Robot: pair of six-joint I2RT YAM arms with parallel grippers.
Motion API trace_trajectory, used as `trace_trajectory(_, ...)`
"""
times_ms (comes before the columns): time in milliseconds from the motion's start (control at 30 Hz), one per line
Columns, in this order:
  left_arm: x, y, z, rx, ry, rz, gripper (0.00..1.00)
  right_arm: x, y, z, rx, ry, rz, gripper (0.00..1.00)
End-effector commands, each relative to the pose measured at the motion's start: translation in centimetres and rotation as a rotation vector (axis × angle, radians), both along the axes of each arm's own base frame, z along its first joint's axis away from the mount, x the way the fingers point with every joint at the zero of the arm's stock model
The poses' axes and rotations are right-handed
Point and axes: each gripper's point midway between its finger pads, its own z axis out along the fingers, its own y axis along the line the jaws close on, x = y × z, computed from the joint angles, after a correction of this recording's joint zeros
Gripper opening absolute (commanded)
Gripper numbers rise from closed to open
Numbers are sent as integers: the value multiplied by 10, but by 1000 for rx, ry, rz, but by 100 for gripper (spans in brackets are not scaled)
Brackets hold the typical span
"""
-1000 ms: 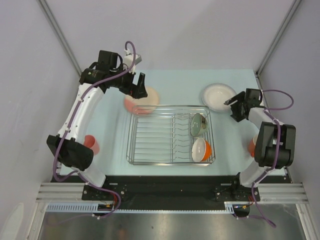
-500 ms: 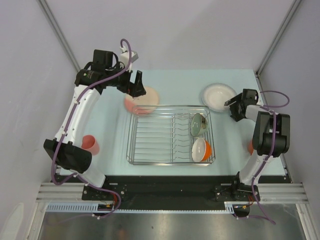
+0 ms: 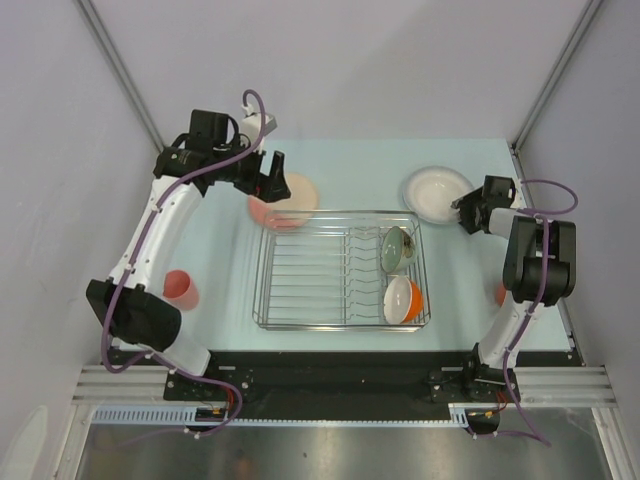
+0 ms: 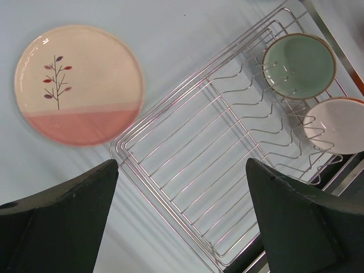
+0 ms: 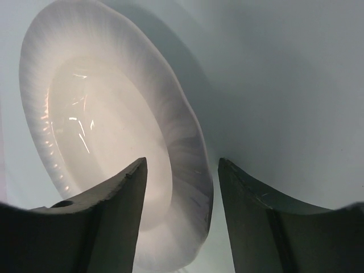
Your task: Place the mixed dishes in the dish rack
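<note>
Straddling the near rim of the white shallow bowl (image 5: 96, 114) with the right claw (image 5: 181, 168), spread open, gripping nothing, rim running straight between its fingers, probably ready to pinch.

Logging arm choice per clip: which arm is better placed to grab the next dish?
Right. The right gripper is open with the rim of the white bowl between its fingers; the left gripper hovers open above plate and rack, around nothing.

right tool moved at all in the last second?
Yes. The right tool shifted slightly back, away from the rack, closing on the right rim of the white bowl. The bowl itself has not moved.
</note>
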Motion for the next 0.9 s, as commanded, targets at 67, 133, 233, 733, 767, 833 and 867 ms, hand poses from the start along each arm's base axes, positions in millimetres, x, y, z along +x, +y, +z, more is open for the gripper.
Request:
trace_trajectory(67, 5, 12, 15, 17, -88, 50, 100, -7, -6, -26, -22, 75, -39, 45)
trace_trajectory(133, 4, 13, 15, 19, -96, 55, 100, -7, -4, -25, -21, 75, -33, 40)
trace_trajectory(233, 2, 15, 13, 23, -108, 60, 100, -7, -4, -23, -31, 73, -28, 29)
trace_trajectory(733, 7, 17, -6, 39, -106, 62, 100, -8, 11, 58, -152, -55, 78, 0)
trace_trajectory(767, 7, 17, -7, 40, -105, 63, 100, -5, 19, 70, -194, -78, 128, 0)
trace_trajectory(833, 8, 18, -13, 45, -92, 63, 100, -3, 27, 85, -241, -96, 185, 0)
trace_trajectory(867, 9, 18, -17, 48, -81, 64, 100, 0, 33, 101, -260, -136, 219, 0)
